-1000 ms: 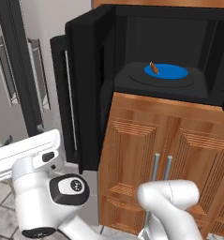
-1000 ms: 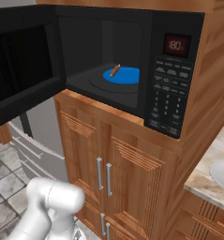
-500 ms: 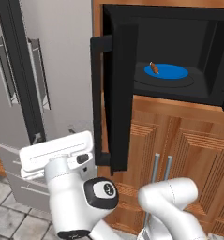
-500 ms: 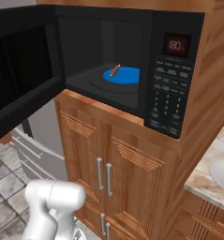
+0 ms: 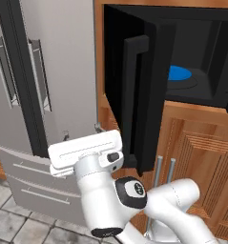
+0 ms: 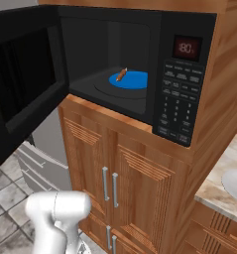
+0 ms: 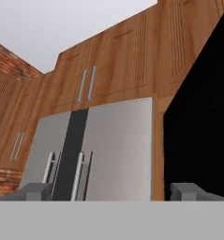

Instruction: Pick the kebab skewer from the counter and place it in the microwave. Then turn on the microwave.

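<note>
microwave stands with its door half swung; inside it, on the plate, lies the skewer, so placing looks done. shutting the door and starting it remain. the arm sits low beside the door, gripper spread, holding nothing, aimed up past the door's edge toward the fridge.

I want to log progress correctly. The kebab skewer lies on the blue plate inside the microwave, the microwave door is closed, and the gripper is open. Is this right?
Not quite: the microwave door is open, as the right base view shows. The rest holds: the kebab skewer lies on the blue plate inside the microwave, and the gripper is open.
</note>
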Controlling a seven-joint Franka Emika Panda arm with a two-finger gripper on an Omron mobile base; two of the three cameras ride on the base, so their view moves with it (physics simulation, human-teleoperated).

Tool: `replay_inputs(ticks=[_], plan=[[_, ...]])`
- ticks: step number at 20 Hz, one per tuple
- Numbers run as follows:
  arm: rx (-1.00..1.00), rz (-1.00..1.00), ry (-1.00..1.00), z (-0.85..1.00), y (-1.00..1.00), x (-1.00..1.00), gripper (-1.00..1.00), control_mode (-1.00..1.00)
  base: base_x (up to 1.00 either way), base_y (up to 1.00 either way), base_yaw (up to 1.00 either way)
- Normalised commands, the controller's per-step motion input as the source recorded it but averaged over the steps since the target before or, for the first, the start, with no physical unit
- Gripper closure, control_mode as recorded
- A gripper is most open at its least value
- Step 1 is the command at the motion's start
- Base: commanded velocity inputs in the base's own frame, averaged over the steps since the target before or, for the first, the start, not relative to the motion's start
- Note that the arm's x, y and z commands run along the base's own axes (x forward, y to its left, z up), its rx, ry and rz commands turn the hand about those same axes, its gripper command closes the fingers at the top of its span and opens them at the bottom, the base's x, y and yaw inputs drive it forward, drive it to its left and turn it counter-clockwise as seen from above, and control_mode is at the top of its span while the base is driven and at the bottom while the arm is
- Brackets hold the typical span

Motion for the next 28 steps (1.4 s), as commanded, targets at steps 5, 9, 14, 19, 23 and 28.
replay_inputs(ticks=[5, 9, 14, 19, 23, 28], plan=[[0.05, 0.00, -0.01, 0.00, -0.71, 0.00, -1.00, -1.00, 0.00, 0.00, 0.00], [0.05, 0.00, -0.03, 0.00, -0.75, 0.00, -1.00, -1.00, 0.00, 0.00, 0.00], [0.04, 0.00, -0.05, -0.01, -0.77, 0.00, -1.00, -1.00, 0.00, 0.00, 0.00], [0.04, 0.00, -0.06, -0.02, -0.79, 0.00, -1.00, -1.00, 0.00, 0.00, 0.00], [0.03, 0.00, -0.08, -0.09, -0.79, 0.00, -1.00, -1.00, 0.00, 0.00, 0.00], [0.03, 0.00, -0.09, -0.11, -0.77, 0.00, -1.00, -1.00, 0.00, 0.00, 0.00]])
